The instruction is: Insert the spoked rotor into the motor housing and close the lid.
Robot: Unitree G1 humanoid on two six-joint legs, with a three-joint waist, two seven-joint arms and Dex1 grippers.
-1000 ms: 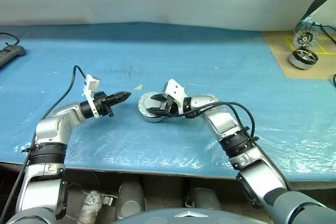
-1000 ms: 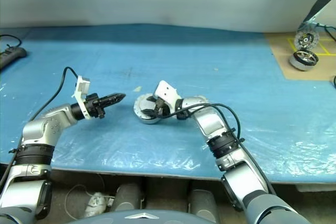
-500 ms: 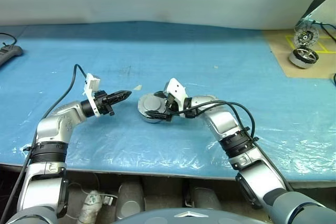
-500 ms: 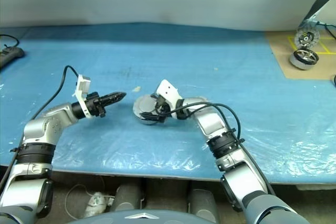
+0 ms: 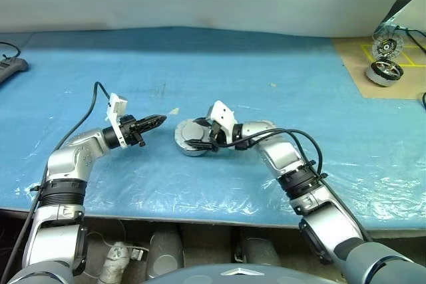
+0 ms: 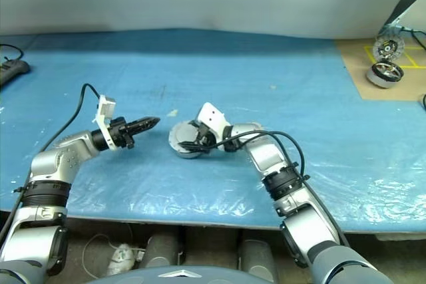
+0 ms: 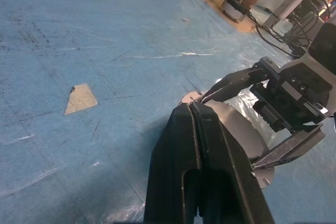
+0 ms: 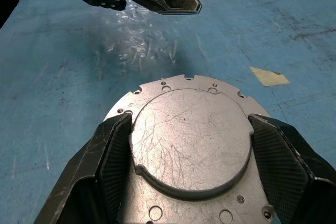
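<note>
Lid [image 8: 190, 140] is on top of the motor housing [image 5: 193, 145], smooth grey face w/ the raised round boss up, sitting mid-table on the blue sheet [image 5: 266, 64]. Rotor isn't visible here, I'd guess it's already inside under the lid, can't confirm. My right gripper [image 5: 198, 136] is around the assembly: fingers [image 8: 113, 156] spread wide, one each side of the lid, pads right by the rim or touching, can't say which. Looks to me like I'm straddling it to center the lid and keep the can from skating on the slick plastic. Lid looks about flat from the wrist view, notched edge and small screw holes showing round the rim, so prob seated, but whether it's fully down I can't tell. My left gripper [image 5: 157, 122] hovers just beside the housing on its left, apart from it, fingers [image 7: 205, 145] pressed together, nothing in them, tip aimed at the can. Reads as a stand-by poke: ready to brace or nudge the side if the housing shifts. A small tan scrap [image 7: 80, 98] lies on the sheet near that tip. Far right corner, on a brown board [image 5: 346, 64], another motor unit [image 5: 384, 72] w/ a wheel-like part [image 5: 387, 47] behind it, well apart, not in play. Next call, I reckon: press down evenly, check the seam.
</note>
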